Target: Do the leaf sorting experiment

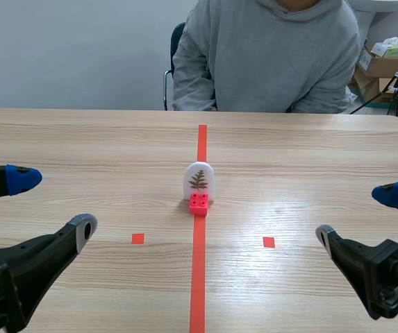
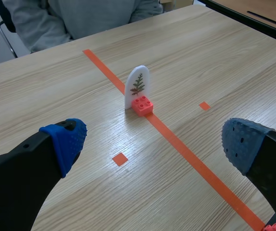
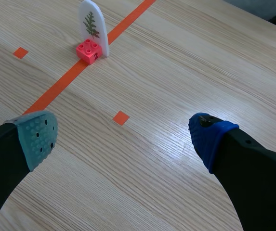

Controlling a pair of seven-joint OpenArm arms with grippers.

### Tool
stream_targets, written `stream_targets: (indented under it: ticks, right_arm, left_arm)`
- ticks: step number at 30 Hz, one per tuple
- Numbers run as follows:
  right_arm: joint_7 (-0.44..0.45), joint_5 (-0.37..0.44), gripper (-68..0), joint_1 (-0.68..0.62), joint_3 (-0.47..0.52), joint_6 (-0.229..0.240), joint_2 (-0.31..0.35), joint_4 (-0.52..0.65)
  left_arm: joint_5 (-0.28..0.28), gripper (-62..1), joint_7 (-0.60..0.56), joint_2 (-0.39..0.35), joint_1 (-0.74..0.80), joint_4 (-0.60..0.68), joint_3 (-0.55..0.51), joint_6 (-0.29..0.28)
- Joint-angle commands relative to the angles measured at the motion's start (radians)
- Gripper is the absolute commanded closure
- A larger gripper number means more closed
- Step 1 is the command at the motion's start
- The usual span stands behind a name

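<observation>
Scene view had both arms low at the bottom corners of the frame, each lying nearly level and pointing in toward the middle. The left gripper showed at the lower left, fingers spread wide, its blue pad up by the left edge and its grey pad lower and further in, with nothing between them. The right gripper mirrored it at the lower right, jaws just as far apart and holding nothing. Both hung over the wooden table, well apart from each other.

And there, dead centre of the frame, stood the leaf card: a white arch-topped plaque with a small feathery leaf on its face, upright, set in a red building brick. The brick sat right on the orange-red tape line running up the middle of the table. Two tape squares lay lower in the frame, one left of the line, one right of it.

Left wrist view showed the card well ahead of the spread fingers, roughly between them. Right wrist view put card and brick far ahead, off toward the grey-green pad's side.

At the top centre of the scene view a person in a grey hoodie sat across the table, with cardboard boxes in the upper right corner.
</observation>
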Motion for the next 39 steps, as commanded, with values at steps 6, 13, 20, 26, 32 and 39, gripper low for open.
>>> stream_targets:
  ticks: [6, 13, 20, 26, 32, 39]
  right_arm:
    - [0.016, 0.007, -55.6, 0.017, 0.008, 0.000, 0.008, 0.016]
    - [0.016, 0.007, -55.6, 0.017, 0.008, 0.000, 0.007, 0.016]
    - [0.015, 0.006, -55.6, 0.017, 0.008, 0.000, 0.007, 0.016]
    - [-0.066, -0.005, -55.6, 0.055, 0.008, 0.001, 0.008, 0.016]
    - [-0.221, -0.031, -55.6, 0.196, 0.007, 0.058, 0.009, 0.002]
    - [-0.240, -0.004, -55.6, 0.422, -0.111, 0.107, 0.103, -0.142]
  left_arm:
    - [-0.009, -60.2, -0.017, 0.005, 0.002, 0.021, -0.004, -0.005]
    - [-0.009, -60.2, -0.017, 0.005, 0.002, 0.021, -0.004, -0.005]
    - [-0.009, -60.2, -0.017, 0.005, 0.002, 0.021, -0.004, -0.005]
    - [-0.009, -60.2, -0.017, 0.008, 0.002, 0.021, -0.004, -0.005]
    - [-0.009, -60.2, 0.010, 0.026, 0.002, 0.021, -0.003, -0.005]
    - [-0.009, -60.2, 0.009, 0.027, 0.002, 0.021, -0.004, -0.005]
